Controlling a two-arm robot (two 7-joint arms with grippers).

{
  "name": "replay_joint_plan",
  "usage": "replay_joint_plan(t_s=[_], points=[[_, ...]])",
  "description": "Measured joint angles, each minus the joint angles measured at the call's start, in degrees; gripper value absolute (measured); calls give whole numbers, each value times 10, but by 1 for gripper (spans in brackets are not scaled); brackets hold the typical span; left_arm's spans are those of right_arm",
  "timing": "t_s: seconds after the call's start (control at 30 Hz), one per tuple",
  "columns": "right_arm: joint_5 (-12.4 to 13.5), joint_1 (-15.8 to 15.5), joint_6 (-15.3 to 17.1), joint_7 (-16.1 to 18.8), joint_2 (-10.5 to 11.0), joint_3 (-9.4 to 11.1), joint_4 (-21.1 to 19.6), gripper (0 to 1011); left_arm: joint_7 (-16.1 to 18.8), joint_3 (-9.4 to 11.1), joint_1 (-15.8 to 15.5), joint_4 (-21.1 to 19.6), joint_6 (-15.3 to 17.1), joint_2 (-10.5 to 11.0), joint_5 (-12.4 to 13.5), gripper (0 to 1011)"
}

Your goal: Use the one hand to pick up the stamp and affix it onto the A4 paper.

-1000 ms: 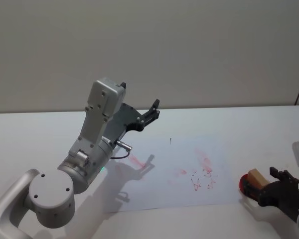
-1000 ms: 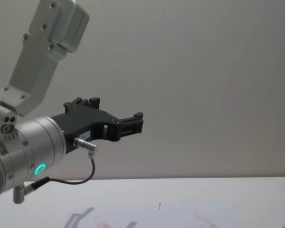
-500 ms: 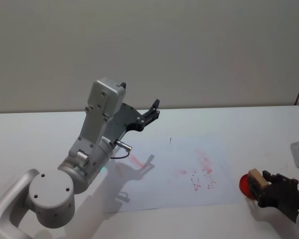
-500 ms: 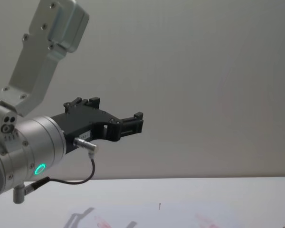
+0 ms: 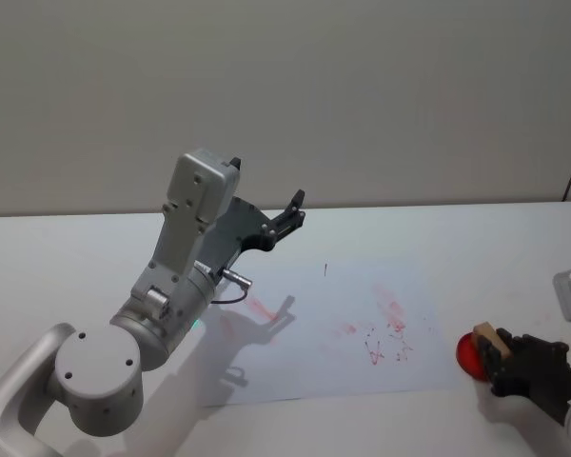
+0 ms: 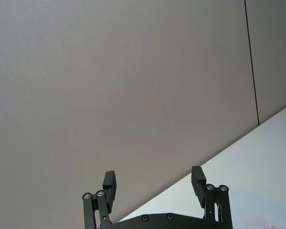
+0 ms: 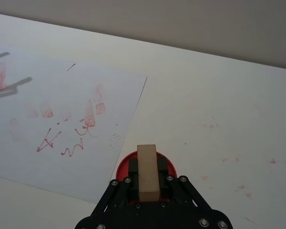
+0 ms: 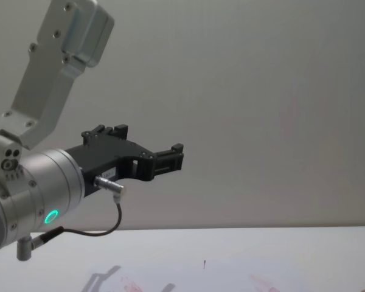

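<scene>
The stamp [image 7: 147, 172], a tan wooden block, is gripped between the black fingers of my right gripper [image 7: 147, 164], which is shut on it. It hangs over a round red ink pad [image 7: 121, 168]; I cannot tell whether it touches the pad. In the head view the right gripper [image 5: 495, 347] holds the stamp [image 5: 487, 336] at the near right, just past the right edge of the A4 paper [image 5: 333, 333]. The paper [image 7: 52, 119] is white, with red imprints and scribbles. My left gripper [image 5: 290, 211] is raised high above the table's left, and it is open [image 6: 153, 181].
The red ink pad [image 5: 468, 354] sits on the white table [image 5: 438, 238] beside the paper's right corner. The table [image 7: 219, 119] carries faint red specks to the right of the pad. The raised left arm [image 8: 42, 182] looms over the table's left. A grey wall stands behind.
My right gripper has closed on the stamp, uncovering more of the red pad. The left arm has not moved.
</scene>
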Motion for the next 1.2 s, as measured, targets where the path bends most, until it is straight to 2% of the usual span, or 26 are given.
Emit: replay_joint_plan(t_s=[0.2,0.43,0.67,0.83,0.93,1.03,1.1,1.2], points=[[-5,6,-11,10,-2,0,1,214,0,0,0,0,0,0,0,1001],[-18,26,-34,39,-8,-2,4,214,0,0,0,0,0,0,0,1001],[-30,58,-55,83,-22,-8,14,214,0,0,0,0,0,0,0,1001],[-39,91,-64,127,-40,-16,33,214,0,0,0,0,0,0,0,1001],[-42,102,-64,145,-46,-20,42,214,0,0,0,0,0,0,0,1001],[-48,121,-61,179,-57,-27,61,214,0,0,0,0,0,0,0,1001],[-49,125,-60,183,-59,-29,65,214,0,0,0,0,0,0,0,1001],[-56,142,-49,213,-69,-36,84,214,0,0,0,0,0,0,0,1001]])
